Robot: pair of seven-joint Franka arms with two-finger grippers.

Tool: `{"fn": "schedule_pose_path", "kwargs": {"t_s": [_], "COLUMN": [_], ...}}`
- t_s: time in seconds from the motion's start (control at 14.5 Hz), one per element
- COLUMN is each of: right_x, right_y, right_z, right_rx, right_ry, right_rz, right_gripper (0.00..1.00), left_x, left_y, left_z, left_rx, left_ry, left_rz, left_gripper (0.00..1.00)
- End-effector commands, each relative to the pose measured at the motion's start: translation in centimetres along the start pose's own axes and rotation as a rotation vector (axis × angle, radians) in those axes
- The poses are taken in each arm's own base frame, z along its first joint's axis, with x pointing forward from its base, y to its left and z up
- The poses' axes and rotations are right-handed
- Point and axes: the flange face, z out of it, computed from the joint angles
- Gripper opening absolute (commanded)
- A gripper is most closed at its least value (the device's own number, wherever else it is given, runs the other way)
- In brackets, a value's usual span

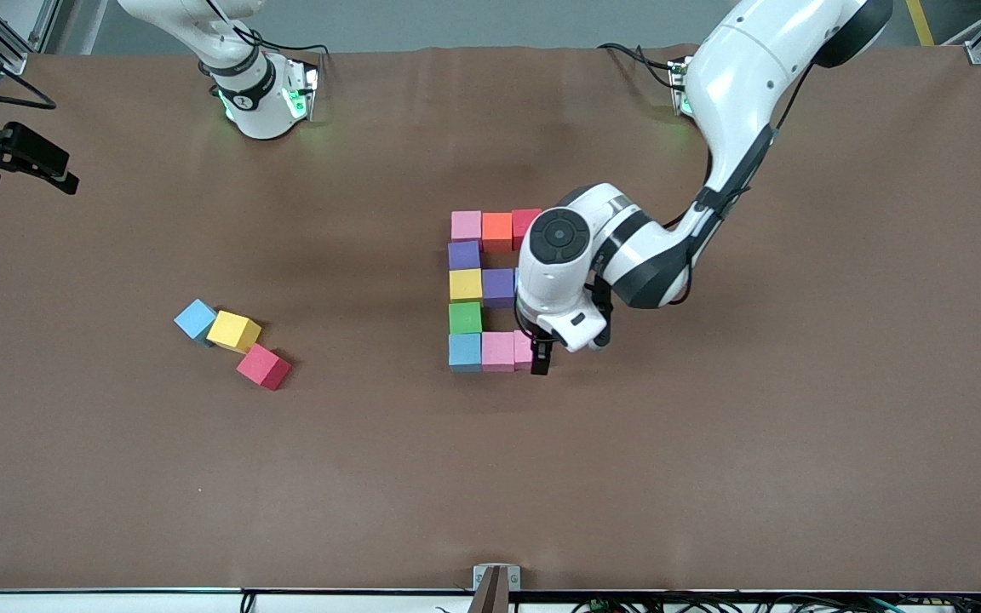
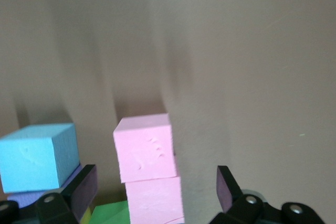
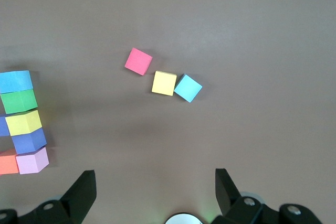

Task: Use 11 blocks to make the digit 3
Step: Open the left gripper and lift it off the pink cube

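Note:
The blocks forming the digit 3 (image 1: 466, 284) lie at mid-table: a pink (image 1: 466, 226), orange (image 1: 497, 230) and red (image 1: 526, 223) bar, a column down through purple, yellow and green (image 1: 465, 317), and a light blue (image 1: 464, 351) and pink (image 1: 497, 350) bar. My left gripper (image 1: 542, 358) hangs low over that bar's end pink block (image 2: 155, 200). It is open, and both fingers (image 2: 228, 187) stand clear of the block's sides. The left arm hides the middle bar's end. My right gripper (image 3: 155, 190) is open, empty and high over the table, at the left edge of the front view.
Three loose cubes lie toward the right arm's end of the table: light blue (image 1: 195, 319), yellow (image 1: 232, 330) and red (image 1: 263, 366), touching in a slanted row. My black right gripper juts in at that end's edge. The right arm's base (image 1: 261, 94) stands at the table's edge.

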Motion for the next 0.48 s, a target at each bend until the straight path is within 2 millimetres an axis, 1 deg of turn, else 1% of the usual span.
{"fn": "schedule_pose_path", "kwargs": {"t_s": [0.0,0.07,0.14,0.21,0.34,0.41], "right_x": [0.0,0.0,0.0,0.0,0.0,0.0], "right_y": [-0.2,-0.1,-0.1,-0.2,-0.1,-0.2], "right_z": [-0.1,-0.1,-0.1,-0.1,-0.1,-0.1], "right_rx": [0.002,0.002,0.004,0.002,0.004,0.002], "right_ry": [0.006,0.006,0.006,0.006,0.006,0.006], "right_rz": [0.010,0.011,0.011,0.010,0.011,0.010], "right_gripper": [1.00,1.00,1.00,1.00,1.00,1.00], "left_x": [3.4,4.9,7.3,8.5,12.8,15.4], "left_y": [1.2,1.6,2.1,2.4,3.4,4.0], "left_z": [-4.2,-5.1,-5.8,-6.5,-8.7,-10.0], "left_rx": [-0.011,0.001,0.027,0.043,0.061,0.067], "left_ry": [0.031,0.045,0.067,0.077,0.098,0.104], "left_rz": [0.064,0.078,0.093,0.137,0.196,0.262], "left_gripper": [1.00,1.00,1.00,1.00,1.00,1.00]}}
